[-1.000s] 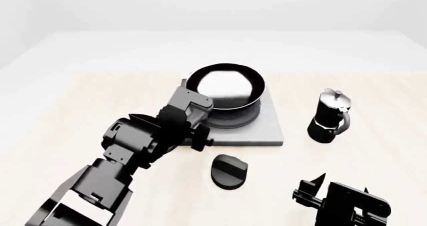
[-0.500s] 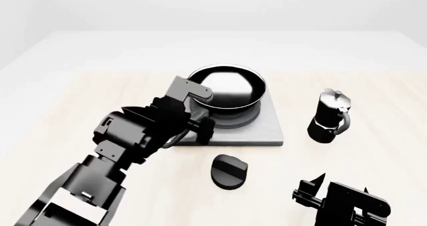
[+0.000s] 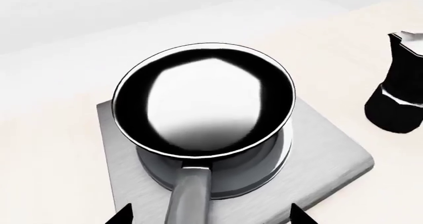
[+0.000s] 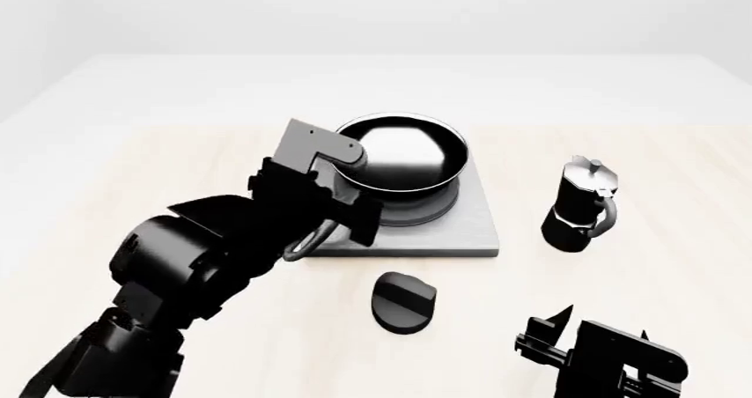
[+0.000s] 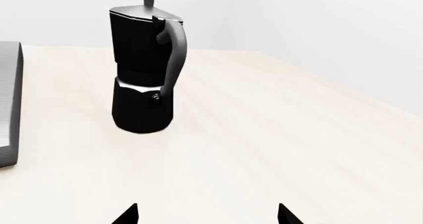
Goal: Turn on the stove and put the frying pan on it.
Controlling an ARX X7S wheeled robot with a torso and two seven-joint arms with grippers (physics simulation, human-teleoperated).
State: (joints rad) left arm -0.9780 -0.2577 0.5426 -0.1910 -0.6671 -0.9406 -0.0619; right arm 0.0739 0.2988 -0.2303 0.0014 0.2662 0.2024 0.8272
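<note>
The frying pan (image 4: 400, 160) is a round black pan with a glossy inside. It sits on the stove's grey plate (image 4: 470, 231), and both also show in the left wrist view (pan (image 3: 205, 102), plate (image 3: 324, 164)). My left gripper (image 4: 348, 220) is at the pan's near left side. In its wrist view it (image 3: 210, 218) is open, with the handle (image 3: 188, 199) between the jaws and a gap on each side. The round black knob (image 4: 403, 302) lies in front of the plate. My right gripper (image 4: 543, 336) is open and empty over bare table (image 5: 206, 216).
A black moka pot (image 4: 579, 206) stands right of the plate; it also shows in the right wrist view (image 5: 145, 65) and the left wrist view (image 3: 396, 85). The plate's edge (image 5: 8, 105) shows in the right wrist view. The pale wooden table (image 4: 141, 169) lies around them.
My left arm's elbow has swung left and its wrist has risen a little beside the pan. The pan stays on the plate. The right arm has not moved.
</note>
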